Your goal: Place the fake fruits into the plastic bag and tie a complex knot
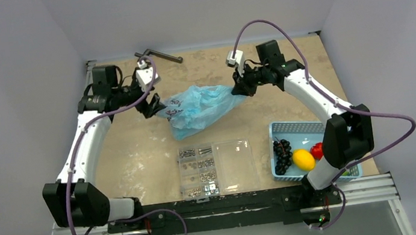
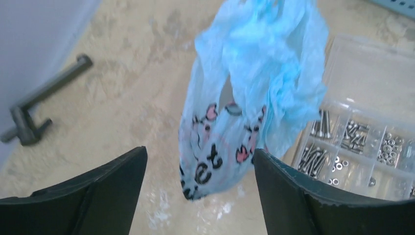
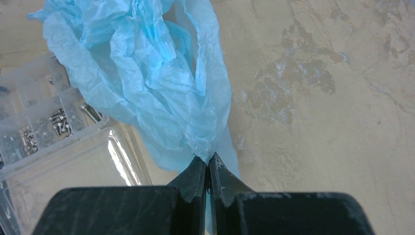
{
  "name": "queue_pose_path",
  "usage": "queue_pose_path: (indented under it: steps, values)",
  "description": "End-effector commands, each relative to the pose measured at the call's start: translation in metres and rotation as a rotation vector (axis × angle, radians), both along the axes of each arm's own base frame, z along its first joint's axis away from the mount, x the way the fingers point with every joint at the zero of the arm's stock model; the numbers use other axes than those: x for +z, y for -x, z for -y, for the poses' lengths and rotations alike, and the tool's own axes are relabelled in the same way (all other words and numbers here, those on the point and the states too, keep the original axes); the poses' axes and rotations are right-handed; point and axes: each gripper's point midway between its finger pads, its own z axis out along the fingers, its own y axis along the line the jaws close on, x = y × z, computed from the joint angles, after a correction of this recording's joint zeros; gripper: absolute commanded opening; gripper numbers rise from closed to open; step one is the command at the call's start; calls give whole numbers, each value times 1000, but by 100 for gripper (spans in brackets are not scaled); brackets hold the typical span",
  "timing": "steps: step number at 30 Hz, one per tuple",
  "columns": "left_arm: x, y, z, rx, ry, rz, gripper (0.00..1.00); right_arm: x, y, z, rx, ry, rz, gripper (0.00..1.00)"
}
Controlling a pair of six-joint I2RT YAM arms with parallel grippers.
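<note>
The light-blue plastic bag point(image 1: 199, 107) with its cartoon print hangs crumpled above the table's middle, held up by its right end. My right gripper point(image 1: 240, 87) is shut on the bag's right end; in the right wrist view the plastic point(image 3: 161, 83) bunches into the closed fingertips point(image 3: 209, 164). My left gripper point(image 1: 154, 106) is open at the bag's left end; in the left wrist view the printed end point(image 2: 220, 147) hangs between the two spread fingers point(image 2: 112, 191), apart from them. A grape bunch point(image 1: 283, 155), a yellow lemon point(image 1: 303, 159) and a red fruit point(image 1: 317, 150) lie in the blue basket point(image 1: 292, 128). No knot shows.
A clear compartment box of screws point(image 1: 215, 168) lies near the front middle, also in the left wrist view point(image 2: 362, 142). A dark metal tool point(image 1: 159, 55) lies at the far edge. The right arm's elbow point(image 1: 344, 136) covers part of the basket.
</note>
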Motion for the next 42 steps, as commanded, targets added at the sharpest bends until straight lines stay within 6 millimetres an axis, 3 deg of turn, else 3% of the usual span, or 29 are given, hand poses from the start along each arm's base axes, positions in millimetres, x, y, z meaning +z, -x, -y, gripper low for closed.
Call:
queue_pose_path:
  steps: [1,3,7,11,17,19,23,28,32,35,39,42]
  values:
    - [83,3,44,-145,147,124,82,41,11,-13,52,-46,104,0]
    - [88,1,62,-172,116,153,84,48,14,-17,66,-54,127,0]
    - [72,-5,103,-240,59,178,85,62,21,-27,93,-81,149,0]
    - [51,-14,127,-290,34,145,86,71,25,-32,107,-95,156,0]
    - [13,9,127,-388,-63,72,86,70,26,-30,102,-77,151,0]
    - [9,20,124,-410,-73,49,87,68,26,-29,98,-70,147,0]
    - [26,39,129,-445,5,59,89,61,23,-29,94,-59,125,0]
    - [7,21,136,-381,-81,136,85,65,29,-34,127,-85,98,0]
    - [6,0,141,-318,-118,221,66,62,40,-38,164,-106,56,0]
    - [26,-6,138,-248,-77,248,35,51,39,-34,153,-77,31,0]
    - [58,15,117,-217,115,156,0,29,33,-15,130,-3,13,0]
    - [75,3,84,-50,261,52,0,14,27,5,116,47,-7,0]
